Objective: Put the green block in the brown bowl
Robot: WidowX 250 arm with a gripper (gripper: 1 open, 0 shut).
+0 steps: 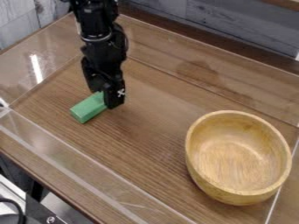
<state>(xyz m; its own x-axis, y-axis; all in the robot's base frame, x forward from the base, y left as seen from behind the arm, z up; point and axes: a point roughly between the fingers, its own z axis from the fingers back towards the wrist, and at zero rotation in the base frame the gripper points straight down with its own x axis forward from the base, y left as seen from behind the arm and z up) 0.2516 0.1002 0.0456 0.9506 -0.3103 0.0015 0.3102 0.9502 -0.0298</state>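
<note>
The green block [86, 109] lies flat on the wooden table at the left, its far end hidden behind my black gripper [103, 94]. That gripper points straight down and stands open, its fingers [114, 94] straddling the block's upper end, low over the table. Whether they touch the block I cannot tell. At the lower right, well apart from the gripper, sits the brown bowl [239, 157], wide, of light wood, with nothing in it.
A clear plastic wall [70, 179] runs along the table's near-left edge. A grey panelled wall [233, 22] stands behind the table. Bare wood [163, 114] lies between the block and the bowl.
</note>
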